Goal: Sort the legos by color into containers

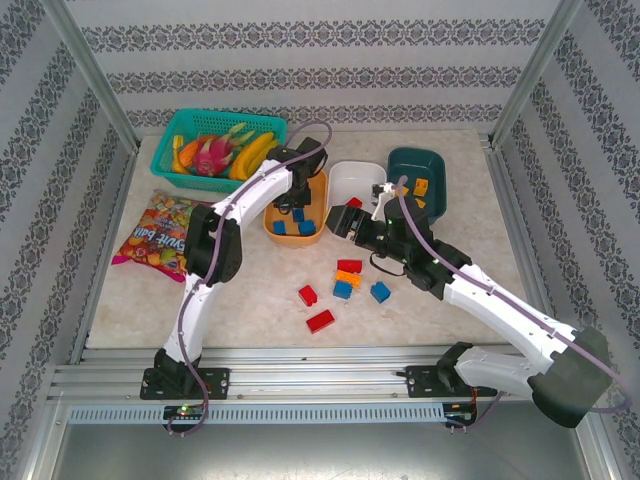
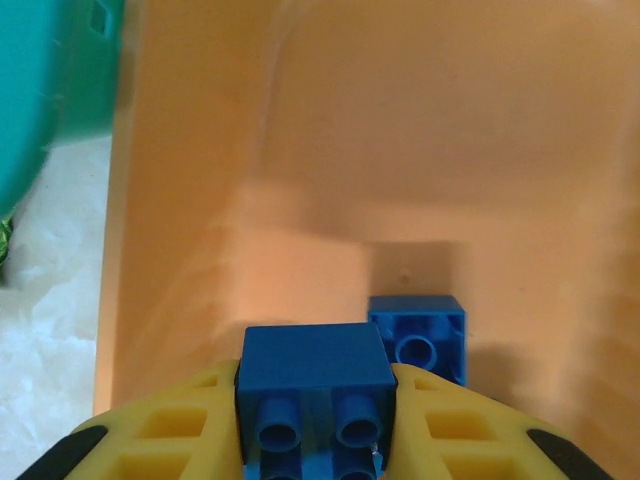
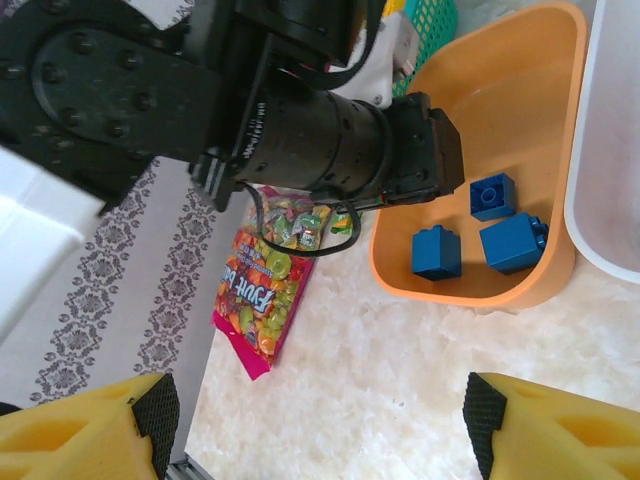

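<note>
Snack bag (image 1: 160, 238) lies near orange tray (image 2: 400, 120); left claw (image 2: 316, 412) grips blue brick (image 2: 315, 362), right claw (image 3: 320, 430) wide.

- A robot lab test cell: aluminium frame posts (image 1: 97, 85) box in a pale, marble-look desk (image 1: 250, 300).
- Patterned panels (image 1: 300, 70) wall it in at the back and both sides.
- The left arm (image 1: 197, 300) and right arm (image 1: 510, 318) sit bolted to a metal rail (image 1: 300, 382) along the near edge.
</note>
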You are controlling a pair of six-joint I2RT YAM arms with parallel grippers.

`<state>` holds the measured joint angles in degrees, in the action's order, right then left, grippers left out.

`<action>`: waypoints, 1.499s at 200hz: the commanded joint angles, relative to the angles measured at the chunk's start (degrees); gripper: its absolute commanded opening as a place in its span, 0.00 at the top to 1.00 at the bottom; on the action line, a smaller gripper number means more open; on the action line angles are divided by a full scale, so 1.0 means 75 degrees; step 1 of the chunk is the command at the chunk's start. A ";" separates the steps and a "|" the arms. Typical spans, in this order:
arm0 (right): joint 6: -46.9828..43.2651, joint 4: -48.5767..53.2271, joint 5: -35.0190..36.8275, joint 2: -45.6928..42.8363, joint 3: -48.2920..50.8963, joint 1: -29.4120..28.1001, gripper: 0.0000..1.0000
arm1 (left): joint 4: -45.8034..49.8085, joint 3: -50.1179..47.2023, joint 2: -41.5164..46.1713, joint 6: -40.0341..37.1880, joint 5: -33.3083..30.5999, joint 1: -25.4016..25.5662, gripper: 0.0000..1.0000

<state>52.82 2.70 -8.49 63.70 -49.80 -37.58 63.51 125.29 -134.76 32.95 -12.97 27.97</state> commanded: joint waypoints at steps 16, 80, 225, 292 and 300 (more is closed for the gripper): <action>0.0222 -0.0167 0.0000 -0.0383 0.0321 0.0095 0.23 | 0.0449 0.0333 -0.0406 -0.0163 -0.0367 -0.0184 0.72; 0.0002 0.0415 0.0008 -0.0620 0.0494 0.0118 0.23 | 0.0485 0.0297 -0.0483 -0.0185 0.0027 -0.0248 0.43; -0.3569 0.4317 0.1489 0.2177 -0.1436 -0.2303 0.27 | -0.1374 -0.5285 0.7013 0.0463 0.1323 -0.0112 0.10; -0.3702 0.5379 0.1495 0.5221 -0.3243 -0.2706 0.27 | -0.1564 -0.9707 1.2278 0.1728 0.2833 -0.0107 0.00; -0.3687 0.5443 0.1477 0.5477 -0.3384 -0.2712 0.27 | -0.1450 -1.0033 1.2747 0.1990 0.2898 -0.0104 0.00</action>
<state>26.46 38.85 1.10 100.18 -71.53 -57.28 52.56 56.10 -47.00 40.97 4.10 27.00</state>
